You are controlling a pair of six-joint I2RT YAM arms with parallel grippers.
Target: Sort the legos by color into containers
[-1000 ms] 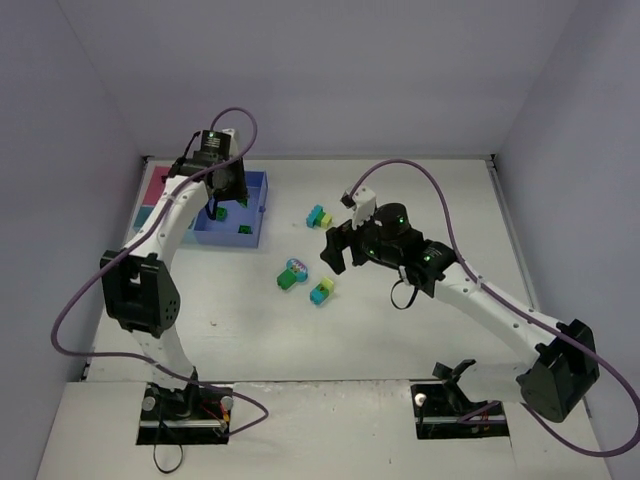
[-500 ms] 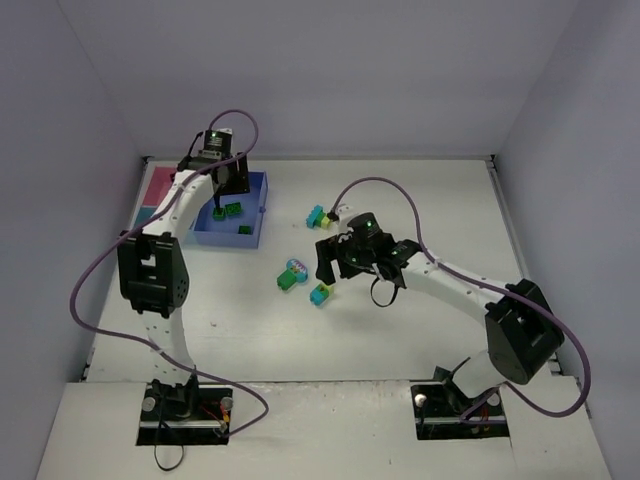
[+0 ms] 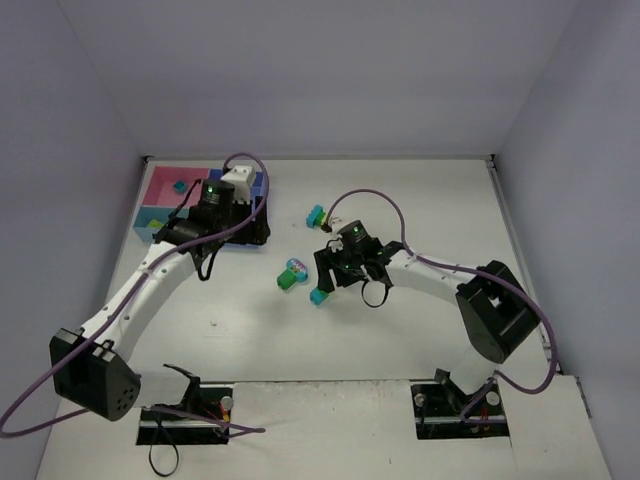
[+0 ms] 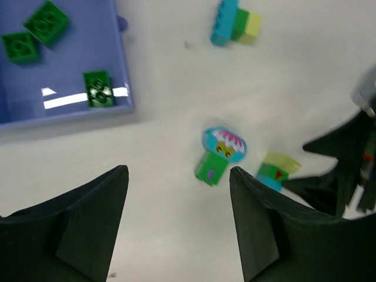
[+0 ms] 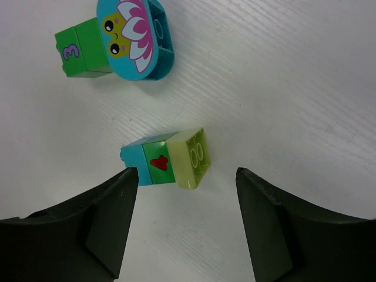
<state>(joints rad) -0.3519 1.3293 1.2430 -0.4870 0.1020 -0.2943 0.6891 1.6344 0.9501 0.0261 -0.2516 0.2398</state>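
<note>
My left gripper (image 4: pixel 179 173) is open and holds nothing; it hangs over the table just off the medium-blue container (image 4: pixel 64 76), where three dark green legos (image 4: pixel 46 20) lie. My right gripper (image 5: pixel 187 173) is also open, low over a joined teal, green and yellow-green lego stack (image 5: pixel 167 158), which lies just ahead of its fingertips, apart from both. A green brick with a round teal frog piece (image 5: pixel 117 38) lies beside it. In the top view the right gripper (image 3: pixel 335 275) stands by that stack (image 3: pixel 320 295), and the left gripper (image 3: pixel 232 232) covers part of the blue container.
Another teal, green and yellow-green stack (image 3: pixel 316 214) lies farther back on the table. The pink container (image 3: pixel 160 185) holds a teal brick (image 3: pixel 180 186); the small light-blue container (image 3: pixel 148 216) adjoins it. Grey walls close in the table on three sides.
The left gripper opened over the blue container, leaving a green brick there, then drew back toward the table's middle. The right gripper came down over the stack, its jaws narrowing.
</note>
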